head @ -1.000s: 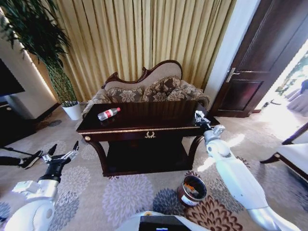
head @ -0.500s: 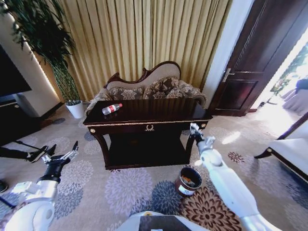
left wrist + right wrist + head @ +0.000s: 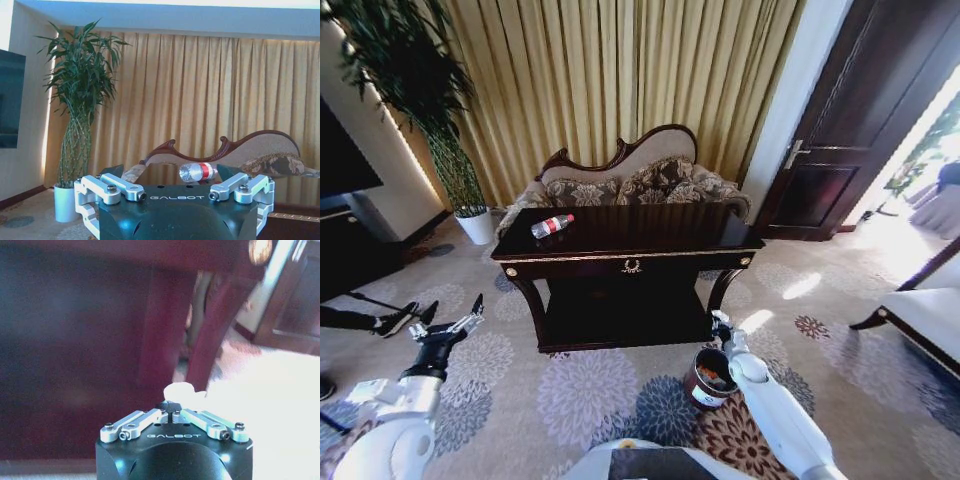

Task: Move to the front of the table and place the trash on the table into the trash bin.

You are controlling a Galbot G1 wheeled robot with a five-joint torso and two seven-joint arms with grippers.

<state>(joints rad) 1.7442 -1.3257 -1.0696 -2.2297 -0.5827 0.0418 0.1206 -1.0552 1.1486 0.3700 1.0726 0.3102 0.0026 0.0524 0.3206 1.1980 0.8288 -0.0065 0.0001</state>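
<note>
The dark glossy table [image 3: 650, 232] stands straight ahead with a clear bottle [image 3: 552, 225] with a red label lying on its left end. The same bottle [image 3: 197, 171] lies beyond my open left gripper [image 3: 176, 196]. That left gripper [image 3: 447, 325] is held level at the left, higher than the table top, away from the table. My right gripper [image 3: 719, 320] is down by the table's right front leg, just above the dark-brown trash bin [image 3: 701, 396], which holds some orange scraps. In the right wrist view the right gripper [image 3: 172, 407] is shut on a small white scrap [image 3: 180, 389].
A cushioned bench [image 3: 640, 180] sits behind the table against yellow curtains. A tall plant in a white pot [image 3: 475, 226] stands at the left, next to a dark cabinet [image 3: 350, 250]. A dark door [image 3: 850, 130] and a chair edge [image 3: 920, 320] are at the right. Patterned carpet lies open in front.
My right arm has come down from the table's right end to just above the trash bin. The head view shifted slightly. The left arm and the bottle stayed put.
</note>
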